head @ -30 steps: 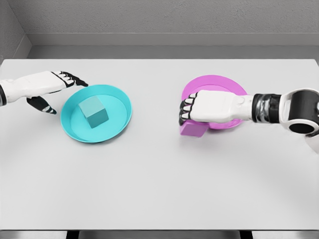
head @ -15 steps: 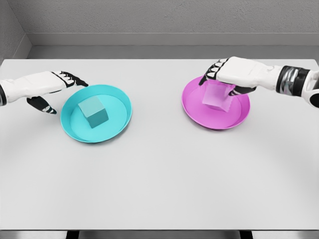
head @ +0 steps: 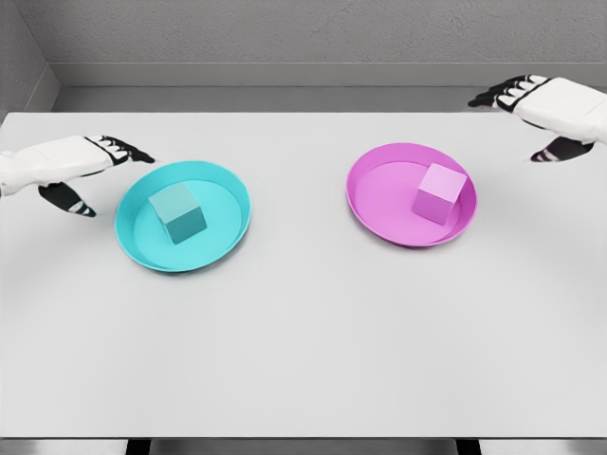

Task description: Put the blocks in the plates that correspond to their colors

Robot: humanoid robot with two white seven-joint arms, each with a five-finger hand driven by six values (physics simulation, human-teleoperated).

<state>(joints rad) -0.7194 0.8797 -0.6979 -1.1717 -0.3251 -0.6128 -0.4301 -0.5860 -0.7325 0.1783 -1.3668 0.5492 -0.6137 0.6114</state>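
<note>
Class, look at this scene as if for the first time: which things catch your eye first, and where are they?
Two bright plates stand out on the pale table: a cyan plate at left holding a cyan block, and a magenta plate at right holding a magenta block. The white left hand hovers beside the cyan plate; the right hand is at the far right edge.

Tabletop [head: 303,360]: white, matte, rectangular, evenly lit with soft shadows. Wall [head: 313,28]: grey, rough-textured, behind the far edge. Floor strip [head: 285,98]: grey, between wall and tabletop.
</note>
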